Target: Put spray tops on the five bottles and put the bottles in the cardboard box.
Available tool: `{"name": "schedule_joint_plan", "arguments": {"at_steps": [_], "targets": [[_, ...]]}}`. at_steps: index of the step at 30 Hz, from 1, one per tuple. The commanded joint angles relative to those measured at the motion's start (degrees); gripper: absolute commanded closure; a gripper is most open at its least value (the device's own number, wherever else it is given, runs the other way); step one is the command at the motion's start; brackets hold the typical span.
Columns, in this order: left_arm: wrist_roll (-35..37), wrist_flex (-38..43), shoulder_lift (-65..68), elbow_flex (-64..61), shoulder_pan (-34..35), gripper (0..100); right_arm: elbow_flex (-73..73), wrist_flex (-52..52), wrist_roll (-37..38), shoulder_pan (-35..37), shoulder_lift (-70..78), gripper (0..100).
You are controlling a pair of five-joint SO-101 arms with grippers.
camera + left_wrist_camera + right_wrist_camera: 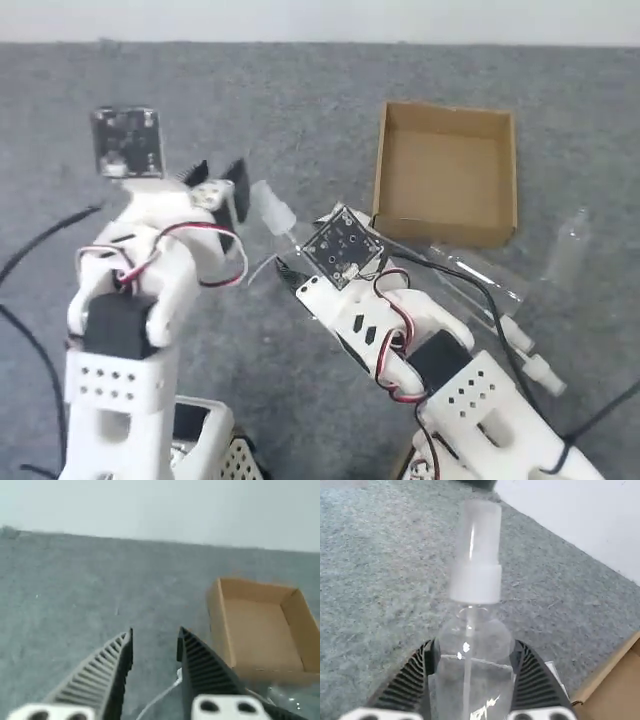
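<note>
We find right tool (473, 652) pinching bottle (470, 690), spray top (476, 575) on; left tool (155, 650) spread, empty. Next, we judge: carry bottle into box (440, 222).

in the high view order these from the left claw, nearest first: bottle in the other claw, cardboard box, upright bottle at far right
1. Held bottle, in the right claw, right beside the open left claw.
2. Cardboard box, farther right toward the back.
3. Upright bottle, far right, beyond the box.
</note>
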State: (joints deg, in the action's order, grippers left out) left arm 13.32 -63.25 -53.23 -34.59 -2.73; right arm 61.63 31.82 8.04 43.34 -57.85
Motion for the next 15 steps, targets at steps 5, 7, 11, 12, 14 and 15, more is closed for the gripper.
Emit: {"name": "schedule_joint_plan", "arguments": {"at_steps": [5,7,11,12,14,15], "targets": [[-4.13,-0.26,-9.23,-6.64,-4.13,86,-0.79,-1.01,-0.7,-0.84,-2.77,99.3],[-4.13,-0.26,-11.69,-6.73,-3.87,86,-0.79,-1.01,-0.7,-0.84,-2.77,99.3],[-4.22,-0.35,-16.62,-5.67,-3.87,86,-0.79,-0.92,-0.44,-1.1,-2.68,99.3],[-4.22,-0.26,-17.85,-5.76,-3.87,86,-0.88,-0.92,-0.53,-1.8,-2.59,99.3],[-4.13,-0.62,-19.6,-6.55,-3.87,86,-1.23,-0.92,-0.53,-3.91,-2.24,99.3],[-4.13,-0.26,-20.66,-7.87,-3.87,86,-1.32,-1.01,-0.62,-5.41,-2.24,99.3]]}}
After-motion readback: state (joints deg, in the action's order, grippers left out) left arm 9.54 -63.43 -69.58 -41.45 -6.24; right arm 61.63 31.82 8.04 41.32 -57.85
